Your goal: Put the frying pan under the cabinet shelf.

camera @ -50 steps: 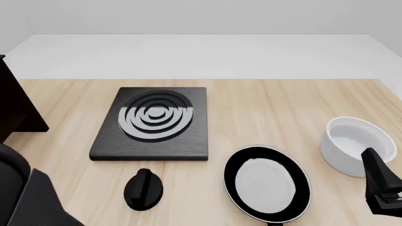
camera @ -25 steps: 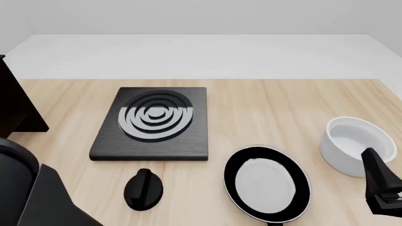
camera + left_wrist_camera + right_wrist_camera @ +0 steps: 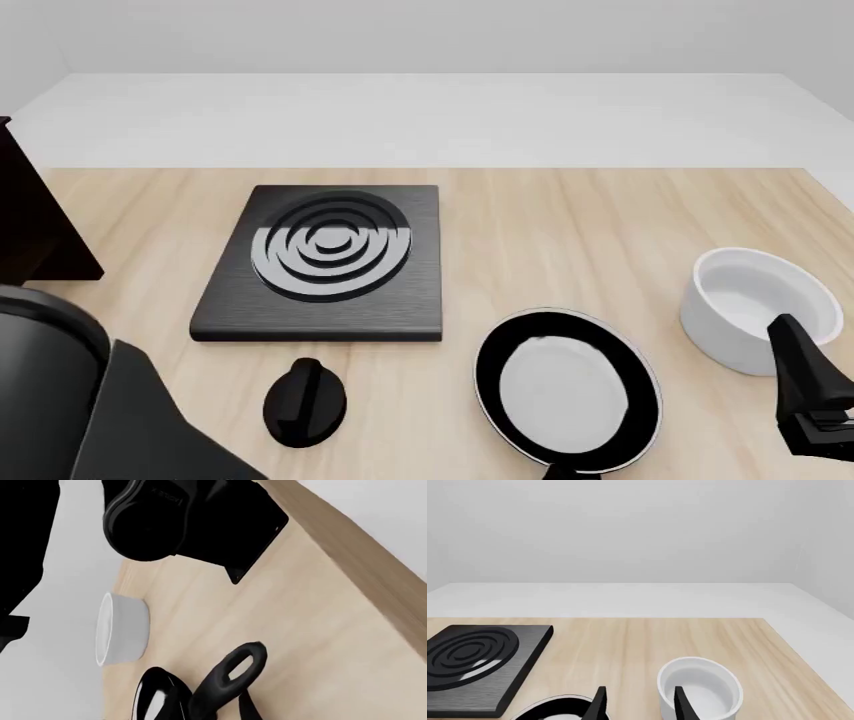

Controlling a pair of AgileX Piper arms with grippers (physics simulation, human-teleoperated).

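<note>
The frying pan (image 3: 567,390), black with a pale grey inside, lies flat on the table at front right, its handle toward the near edge. The left wrist view shows its looped handle (image 3: 230,677) and rim from the side. The cabinet shelf (image 3: 38,225) is a near-black panel at the far left edge, only partly seen. My right gripper (image 3: 801,380) hovers open right of the pan, beside the bowl; its fingers (image 3: 680,705) frame bare table. My left gripper (image 3: 210,707) looks open and holds nothing. The left arm (image 3: 80,410) fills the front left corner, its gripper close to the pan's handle.
A flat black stove plate (image 3: 327,260) with grey rings lies mid-left. A small black knob (image 3: 304,402) sits in front of it. A deep white bowl (image 3: 758,308) stands at the right, close to the pan. The right arm's base (image 3: 187,520) crosses the left wrist view.
The left arm has moved up and to the right, filling more of the front left corner. The right arm, pan and bowl have not moved.
</note>
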